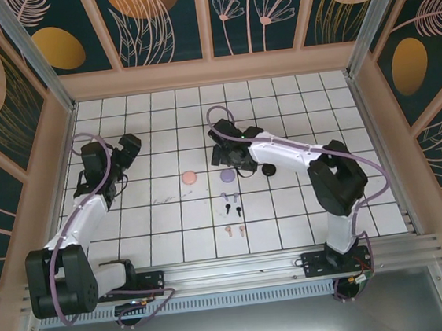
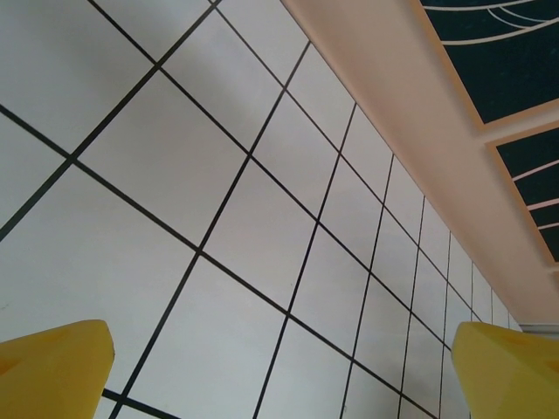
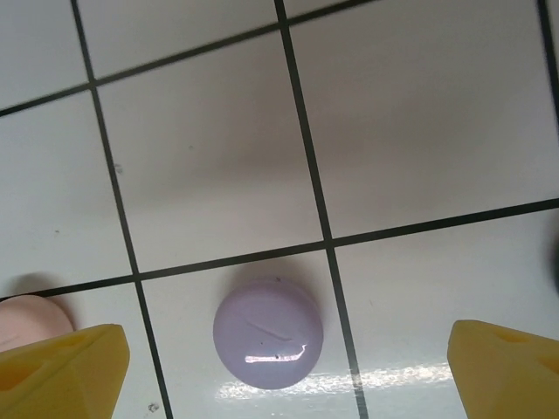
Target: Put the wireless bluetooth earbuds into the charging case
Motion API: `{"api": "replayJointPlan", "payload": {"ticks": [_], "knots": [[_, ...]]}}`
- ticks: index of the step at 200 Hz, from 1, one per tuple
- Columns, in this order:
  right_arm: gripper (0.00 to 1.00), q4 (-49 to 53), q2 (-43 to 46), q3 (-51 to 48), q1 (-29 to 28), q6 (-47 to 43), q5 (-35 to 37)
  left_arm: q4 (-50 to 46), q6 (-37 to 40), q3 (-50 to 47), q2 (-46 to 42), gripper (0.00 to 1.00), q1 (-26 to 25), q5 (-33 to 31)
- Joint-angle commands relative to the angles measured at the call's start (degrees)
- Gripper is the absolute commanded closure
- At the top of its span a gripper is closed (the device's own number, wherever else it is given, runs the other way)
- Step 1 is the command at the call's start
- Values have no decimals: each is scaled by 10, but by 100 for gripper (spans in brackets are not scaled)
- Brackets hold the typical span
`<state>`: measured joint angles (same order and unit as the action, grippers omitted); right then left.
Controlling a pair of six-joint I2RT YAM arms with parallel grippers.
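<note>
Three round cases (image 1: 189,177) beyond six earbuds (image 1: 227,210), right gripper (image 3: 288,353) above lilac case (image 3: 268,333)

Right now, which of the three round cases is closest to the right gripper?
The lilac case, middle of the row, lies just ahead of the right gripper. The pink case and the black case flank it, farther off.

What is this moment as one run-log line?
right gripper: open over round lilac glossy case | left gripper: open over white grid tiles | six tiny stemmed earbuds: loose on tiles
</note>
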<state>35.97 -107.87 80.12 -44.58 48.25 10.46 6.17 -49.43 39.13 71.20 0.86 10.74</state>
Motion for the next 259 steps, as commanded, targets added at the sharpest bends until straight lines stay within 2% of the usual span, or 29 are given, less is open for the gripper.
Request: {"api": "replayJointPlan", "payload": {"ticks": [1, 68, 124, 259], "knots": [[5, 43, -26, 30, -1, 35, -29, -9, 31, 23, 25, 2, 3, 18], [9, 44, -64, 50, 0, 77, -62, -1, 43, 49, 78, 1, 2, 42], [21, 40, -88, 65, -1, 79, -70, 14, 44, 59, 97, 1, -2, 65], [26, 35, -114, 65, -9, 84, -79, 1, 59, 79, 102, 1, -39, 40]]}}
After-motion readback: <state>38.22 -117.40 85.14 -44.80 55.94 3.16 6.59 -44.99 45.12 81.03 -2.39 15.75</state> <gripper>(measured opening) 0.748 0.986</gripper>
